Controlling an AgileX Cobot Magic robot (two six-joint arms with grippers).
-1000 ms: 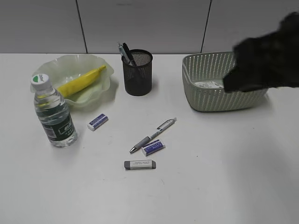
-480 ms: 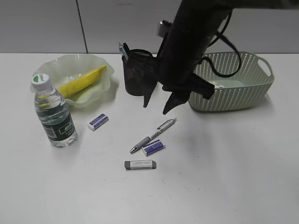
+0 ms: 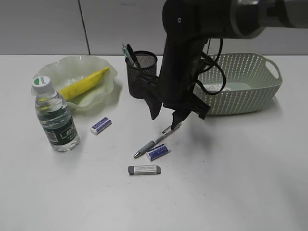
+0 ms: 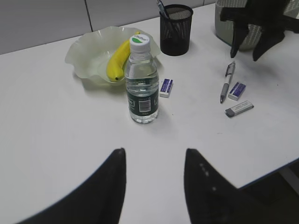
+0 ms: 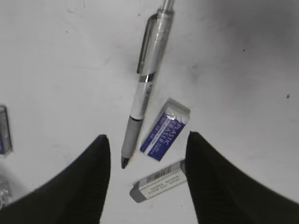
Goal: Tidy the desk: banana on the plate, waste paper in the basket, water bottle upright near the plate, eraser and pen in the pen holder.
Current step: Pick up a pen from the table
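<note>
White, smooth desk (image 3: 250, 183) runs back to grey wall panels. At ten o'clock a ruffled, translucent plate (image 3: 62, 67) cradles the banana (image 3: 84, 84); just in front the clear bottle (image 3: 55, 115) stands upright. At twelve sits the black mesh holder (image 3: 143, 77), at two the perforated basket (image 3: 240, 86) with paper (image 3: 211, 88) inside. Centre: the pen (image 5: 145, 88) with erasers (image 5: 166, 129) beside it. Right gripper (image 5: 147, 182) hovers over them, fingers spread, empty. Left gripper (image 4: 154, 182) is open, empty.
</note>
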